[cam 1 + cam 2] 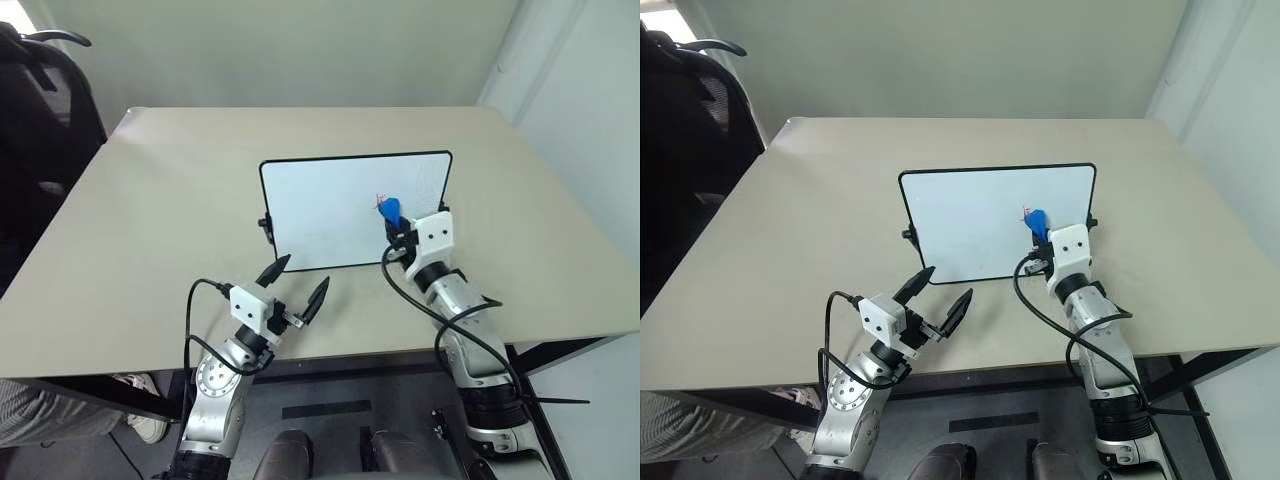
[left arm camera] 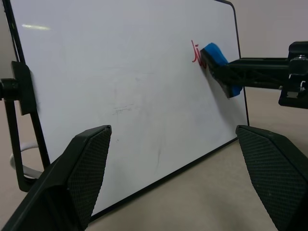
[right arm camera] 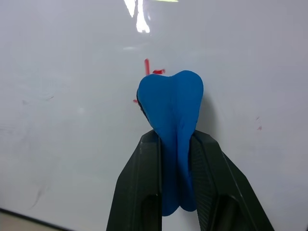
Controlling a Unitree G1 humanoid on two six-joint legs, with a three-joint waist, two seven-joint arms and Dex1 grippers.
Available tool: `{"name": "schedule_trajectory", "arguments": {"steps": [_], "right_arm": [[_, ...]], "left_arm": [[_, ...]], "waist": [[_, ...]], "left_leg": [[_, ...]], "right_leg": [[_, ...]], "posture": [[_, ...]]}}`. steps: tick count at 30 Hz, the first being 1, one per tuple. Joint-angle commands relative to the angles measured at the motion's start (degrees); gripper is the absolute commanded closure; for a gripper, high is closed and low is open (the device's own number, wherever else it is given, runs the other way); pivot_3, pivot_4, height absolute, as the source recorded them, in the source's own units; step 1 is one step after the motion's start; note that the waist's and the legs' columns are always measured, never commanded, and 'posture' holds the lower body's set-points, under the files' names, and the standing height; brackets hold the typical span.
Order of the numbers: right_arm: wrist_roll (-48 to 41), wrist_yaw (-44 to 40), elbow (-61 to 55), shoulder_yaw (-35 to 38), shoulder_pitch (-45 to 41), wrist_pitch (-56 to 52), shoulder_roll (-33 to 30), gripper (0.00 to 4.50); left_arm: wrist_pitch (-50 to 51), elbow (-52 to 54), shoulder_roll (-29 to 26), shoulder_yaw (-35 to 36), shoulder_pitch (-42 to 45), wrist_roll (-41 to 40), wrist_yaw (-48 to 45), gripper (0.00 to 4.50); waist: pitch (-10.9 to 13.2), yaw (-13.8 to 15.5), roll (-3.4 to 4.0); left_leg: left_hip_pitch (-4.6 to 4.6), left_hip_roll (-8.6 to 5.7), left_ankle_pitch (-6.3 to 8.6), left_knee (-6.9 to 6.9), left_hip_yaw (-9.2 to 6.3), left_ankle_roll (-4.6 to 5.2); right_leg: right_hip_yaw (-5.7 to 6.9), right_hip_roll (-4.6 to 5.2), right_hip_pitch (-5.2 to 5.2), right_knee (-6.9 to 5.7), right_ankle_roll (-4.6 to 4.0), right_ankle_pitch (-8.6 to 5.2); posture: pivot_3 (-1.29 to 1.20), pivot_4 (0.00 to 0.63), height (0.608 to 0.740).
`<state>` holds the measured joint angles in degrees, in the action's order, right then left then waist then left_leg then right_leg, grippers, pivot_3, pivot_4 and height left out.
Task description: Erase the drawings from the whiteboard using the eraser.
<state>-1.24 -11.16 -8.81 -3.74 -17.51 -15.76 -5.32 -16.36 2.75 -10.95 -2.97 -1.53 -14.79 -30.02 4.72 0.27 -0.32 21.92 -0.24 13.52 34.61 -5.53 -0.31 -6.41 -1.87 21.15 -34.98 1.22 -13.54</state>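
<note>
The whiteboard point(image 1: 340, 205) stands upright on the table, tilted back, with a black rim and side clips. My right gripper point(image 1: 396, 222) is shut on the blue eraser point(image 1: 392, 208), which is squeezed between its fingers and pressed against the board's right part. The eraser point(image 3: 172, 113) covers most of the red drawings point(image 3: 147, 67); only a few red strokes point(image 2: 195, 52) show beside it. My left gripper point(image 1: 298, 284) hovers open in front of the board's lower left corner, with nothing between its fingers point(image 2: 77, 168).
The beige table point(image 1: 150, 230) stretches wide around the board. A dark chair point(image 1: 40, 110) stands off its left side. Faint grey smudges point(image 2: 122, 108) mark the board's middle. Black cables loop from both wrists near the table's front edge.
</note>
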Motion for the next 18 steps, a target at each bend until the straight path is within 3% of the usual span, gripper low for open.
{"name": "schedule_trajectory", "arguments": {"steps": [1, 18], "right_arm": [[1.88, 1.86, -1.4, -0.32, -1.54, 1.95, -0.07, 4.02], [7.45, -5.99, 4.9, -7.85, -5.69, 2.68, -7.2, 4.02]], "left_arm": [[-0.42, 1.8, 0.07, 0.29, 0.34, -0.87, -0.46, 0.0], [-0.56, 0.87, 1.16, 0.06, 1.03, -0.07, -0.41, 0.0]], "waist": [[0.0, -0.01, 0.0], [0.0, -0.12, -0.01]], "left_leg": [[0.0, 0.0, 0.0, 0.0, 0.0, 0.0], [0.01, 0.0, -0.01, 0.0, 0.0, 0.02]], "right_leg": [[0.0, 0.0, 0.01, -0.01, 0.0, 0.0], [-0.01, 0.0, 0.01, -0.01, 0.01, 0.0]], "posture": [[0.0, 0.15, 0.74], [0.0, 0.15, 0.74]]}}
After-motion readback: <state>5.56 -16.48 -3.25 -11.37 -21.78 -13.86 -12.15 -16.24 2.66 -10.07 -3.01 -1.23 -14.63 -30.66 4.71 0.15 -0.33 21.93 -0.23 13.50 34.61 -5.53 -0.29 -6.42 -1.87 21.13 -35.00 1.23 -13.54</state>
